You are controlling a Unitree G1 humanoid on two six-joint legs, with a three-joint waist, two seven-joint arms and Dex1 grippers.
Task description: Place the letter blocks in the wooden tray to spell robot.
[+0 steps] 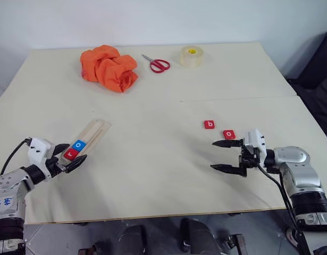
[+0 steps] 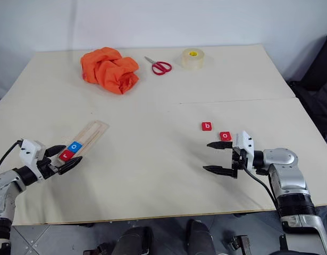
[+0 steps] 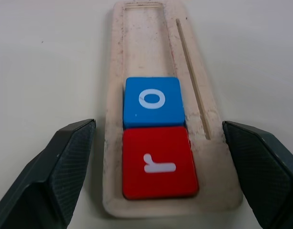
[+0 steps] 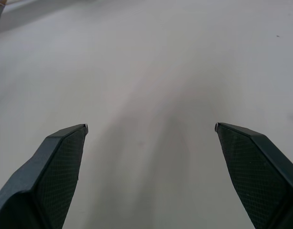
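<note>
The wooden tray (image 1: 94,133) lies slantwise at the table's left. A red r block (image 3: 158,162) fills its near end, and a blue o block (image 3: 152,101) sits right behind it. My left gripper (image 1: 67,155) is open at that near end, one finger on each side of the tray and clear of its edges. A red b block (image 1: 209,124) and a red o block (image 1: 229,134) lie loose on the right. Just in front of the red o block my right gripper (image 1: 213,155) points left. It is open and holds nothing.
An orange cloth (image 1: 108,67), red-handled scissors (image 1: 157,64) and a roll of clear tape (image 1: 191,56) lie along the far side of the table. A seam crosses the tabletop (image 1: 152,175) at mid-depth. The table's front edge runs just below both grippers.
</note>
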